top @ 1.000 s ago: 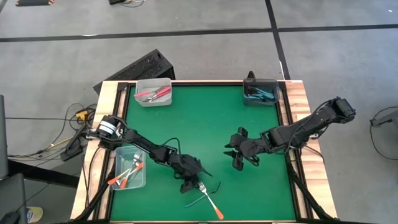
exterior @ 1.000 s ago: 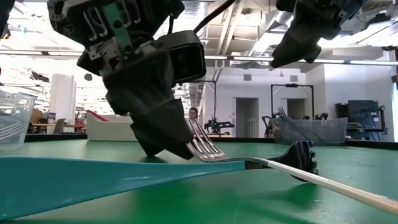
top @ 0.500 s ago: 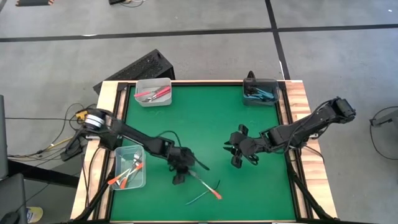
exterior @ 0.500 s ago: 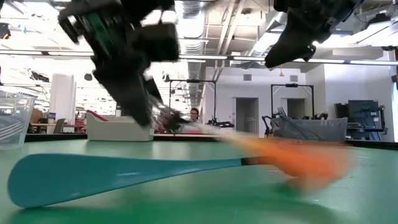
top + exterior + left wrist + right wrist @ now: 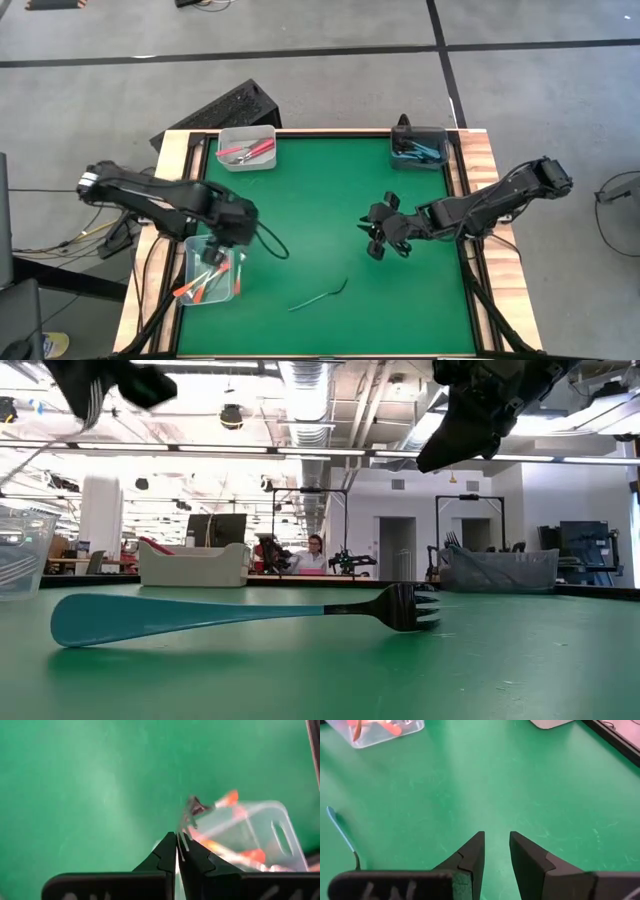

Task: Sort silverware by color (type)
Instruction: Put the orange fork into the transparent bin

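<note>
I hold my left tool [image 5: 176, 851] clenched on an orange fork [image 5: 196, 810] above the orange bin [image 5: 190, 262] to drop it there, my right tool [image 5: 495, 851] released, the teal fork [image 5: 320, 295] near that bin.

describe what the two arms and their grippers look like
Both arms are black, built of jointed segments. The left arm has a silver-white band near its base and a black cable looping off its wrist. The right gripper has two dark, wedge-shaped fingers; pale handwritten marks show on its body. The left gripper has matching fingers.
</note>
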Controlling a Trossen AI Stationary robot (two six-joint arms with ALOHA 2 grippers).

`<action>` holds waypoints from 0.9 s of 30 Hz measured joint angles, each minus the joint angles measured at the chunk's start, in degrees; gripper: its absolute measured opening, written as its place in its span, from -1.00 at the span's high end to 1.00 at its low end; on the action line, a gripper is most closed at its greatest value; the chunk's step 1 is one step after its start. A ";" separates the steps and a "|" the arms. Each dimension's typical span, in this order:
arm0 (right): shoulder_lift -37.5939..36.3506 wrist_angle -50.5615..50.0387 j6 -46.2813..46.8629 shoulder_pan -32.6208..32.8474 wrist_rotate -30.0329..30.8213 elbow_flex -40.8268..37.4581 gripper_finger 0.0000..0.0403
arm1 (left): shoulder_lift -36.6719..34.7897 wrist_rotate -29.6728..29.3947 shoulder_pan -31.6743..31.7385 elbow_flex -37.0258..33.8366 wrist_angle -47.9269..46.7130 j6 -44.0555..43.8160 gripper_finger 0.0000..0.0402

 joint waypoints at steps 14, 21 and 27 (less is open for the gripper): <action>0.00 2.99 -0.08 -2.75 -0.03 0.00 0.43 | -2.22 3.38 0.04 14.58 -16.77 5.49 1.00; 0.00 3.22 -0.08 -2.70 -0.10 -0.02 0.43 | -2.19 2.54 -0.37 11.38 -16.52 4.80 1.00; 0.00 3.15 -0.08 -2.16 -0.21 -0.02 0.42 | -2.21 3.74 -0.37 1.15 -16.74 3.33 1.00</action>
